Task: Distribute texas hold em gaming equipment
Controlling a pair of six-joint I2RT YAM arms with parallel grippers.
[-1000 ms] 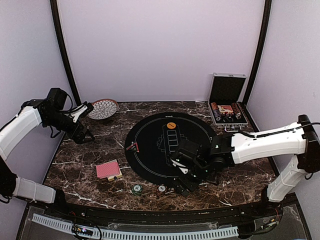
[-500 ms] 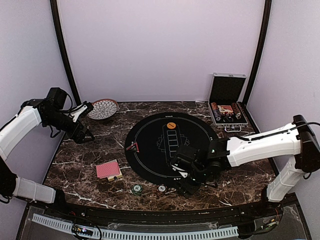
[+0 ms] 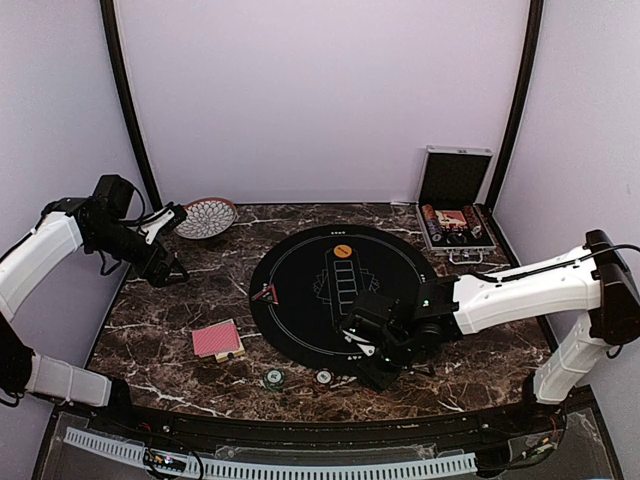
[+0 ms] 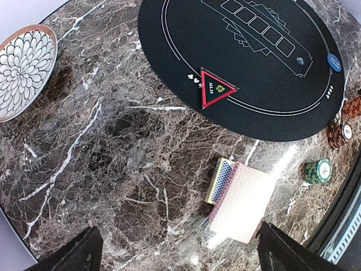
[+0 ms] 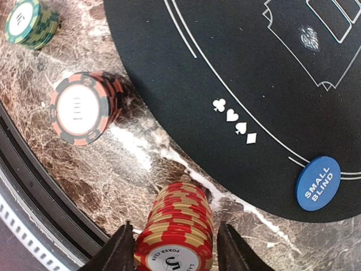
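Surface: a dark marble table (image 3: pixel 200 300) between pale walls, with a round black poker mat (image 5: pixel 237 68) in the middle.
My right gripper (image 5: pixel 175 228): narrowed onto a red-and-gold chip stack (image 5: pixel 179 214), a finger close against each side; the stack's foot sits on the marble just outside the mat's near edge.
My left gripper (image 4: pixel 179 231): spread wide, holding nothing, raised over the table's left side.
Chips set out: a green stack (image 5: pixel 31 22) and a red-and-black stack (image 5: pixel 84 107) along the near edge, well apart.
Cards: the red-backed deck (image 4: pixel 242 200) lies on the marble left of the mat.
Step, as I judge it: placing this third stack at a seat.
Next: let go gently and lift straight up so the column stays standing, then fetch more from the silver case (image 3: pixel 455 205).
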